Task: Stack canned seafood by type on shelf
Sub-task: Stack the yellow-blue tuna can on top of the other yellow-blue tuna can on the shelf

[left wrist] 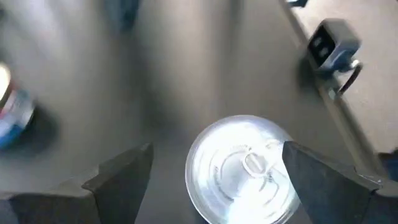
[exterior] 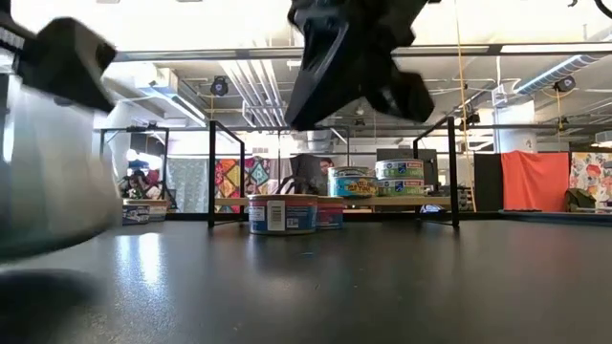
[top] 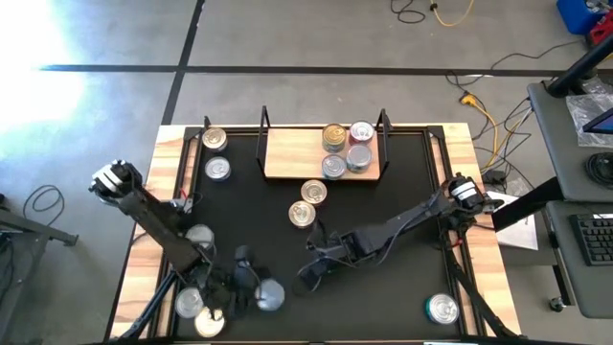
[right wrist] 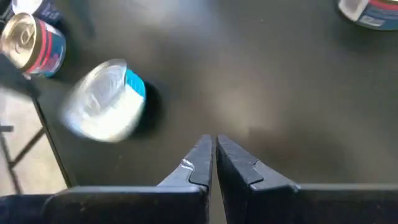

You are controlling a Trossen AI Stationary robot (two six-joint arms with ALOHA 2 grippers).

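Left gripper (left wrist: 214, 180): jaws wide open around a silver-lidded tin (left wrist: 242, 171), not clamped. Right gripper (right wrist: 214, 158): jaws shut, empty, above the table (top: 402, 201).

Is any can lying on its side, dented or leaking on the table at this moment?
Nothing stands out. The cans on the shelf sit upright, and so do most of the loose ones on the black table. No spill or dent shows. The open left end effector frames a tilted silver-lidded can, and the right end effector is shut and empty.
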